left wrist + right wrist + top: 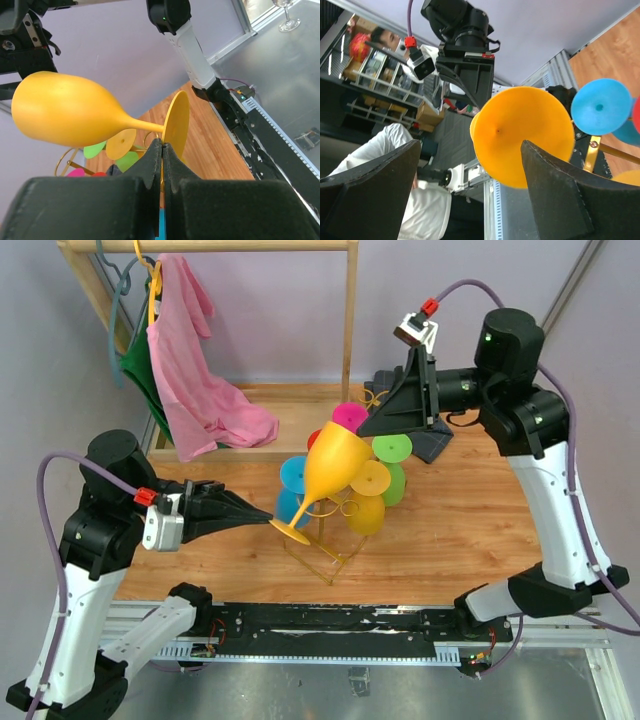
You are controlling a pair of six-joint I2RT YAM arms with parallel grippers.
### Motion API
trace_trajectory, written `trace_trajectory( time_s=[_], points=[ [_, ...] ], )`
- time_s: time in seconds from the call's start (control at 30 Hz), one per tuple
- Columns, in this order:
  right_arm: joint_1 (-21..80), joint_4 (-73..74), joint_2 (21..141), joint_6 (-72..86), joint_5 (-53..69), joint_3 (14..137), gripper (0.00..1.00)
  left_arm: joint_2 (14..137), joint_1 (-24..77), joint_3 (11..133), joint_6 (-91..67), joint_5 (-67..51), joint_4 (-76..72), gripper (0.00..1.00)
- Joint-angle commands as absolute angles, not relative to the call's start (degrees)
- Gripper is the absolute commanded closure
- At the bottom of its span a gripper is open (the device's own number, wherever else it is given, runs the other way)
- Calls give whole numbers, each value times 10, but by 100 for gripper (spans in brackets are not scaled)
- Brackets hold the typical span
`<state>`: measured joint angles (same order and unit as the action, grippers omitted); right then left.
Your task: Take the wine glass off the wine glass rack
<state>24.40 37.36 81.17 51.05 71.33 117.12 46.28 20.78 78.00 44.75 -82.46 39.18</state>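
Lilac wall backs a wooden worktop, and above its middle the orange-yellow wine glass hangs tilted in the air, bowl up and to the right, foot down and to the left, just over the wine glass rack. The left claw is clenched on the rim of the glass's foot; in the left wrist view its two black fingers meet on that thin disc, with the stem running out sideways to the bowl. No wire hook shows against the stem there, though from above the glass overlaps the rack and I cannot tell how far clear it is. The rack's gold wire base sits on the wood beneath, with a blue glass, a magenta glass, a green glass and a yellow glass hung around its stem. The right claw hovers just beyond the bowl, spread wide and gripping nothing; its own camera sees the orange glass end-on between the parted fingers. Behind stands a wooden clothes rack with a pink garment draped on it.
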Motion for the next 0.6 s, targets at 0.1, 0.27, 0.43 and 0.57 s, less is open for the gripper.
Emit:
trace_trajectory(
  time_s=[0.1,0.27,0.43,0.57],
  points=[
    [309,401,850,483,716,1222,18,471,210,781,462,-835,385,100],
    [323,410,863,483,737,1227,23,475,210,775,479,-832,385,100],
    [323,416,873,489,760,1239,41,484,211,775,486,-827,386,100],
    [323,416,875,487,772,1234,60,489,210,776,489,-824,386,100]
  ],
)
